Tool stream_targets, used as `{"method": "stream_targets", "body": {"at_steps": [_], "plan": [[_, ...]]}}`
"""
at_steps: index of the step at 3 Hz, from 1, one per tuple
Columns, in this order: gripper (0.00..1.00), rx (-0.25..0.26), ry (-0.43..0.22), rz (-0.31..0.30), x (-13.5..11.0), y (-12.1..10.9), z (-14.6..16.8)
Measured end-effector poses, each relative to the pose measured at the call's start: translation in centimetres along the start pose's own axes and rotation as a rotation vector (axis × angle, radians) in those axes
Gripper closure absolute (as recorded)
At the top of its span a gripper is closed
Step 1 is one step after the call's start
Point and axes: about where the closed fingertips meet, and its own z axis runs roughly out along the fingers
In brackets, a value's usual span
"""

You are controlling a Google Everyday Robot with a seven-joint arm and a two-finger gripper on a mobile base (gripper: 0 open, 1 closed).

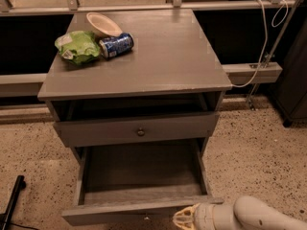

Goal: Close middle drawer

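jutting open twd camera — middle drawer (139,172), gripper (183,218) by its front.

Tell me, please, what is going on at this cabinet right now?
The robot is set to close the middle drawer, which stands pulled far out of the grey cabinet. Its gripper is at the drawer's front panel, right of centre, at the bottom of the view. On the cabinet top lie a green bag, a blue can and a bowl.

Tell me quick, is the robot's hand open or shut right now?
Gripper: shut. It is low in the camera view, by the front panel of the pulled-out middle drawer, toward its right end.
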Motion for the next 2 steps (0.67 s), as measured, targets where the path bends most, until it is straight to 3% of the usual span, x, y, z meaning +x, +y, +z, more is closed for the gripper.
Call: {"method": "stream_targets", "body": {"at_steps": [1,2], "plan": [[1.00,0.060,-0.008,0.049,1.5,-0.1,2.3],[1.00,0.157,-0.021,0.131,4.0,-0.9,5.5]]}}
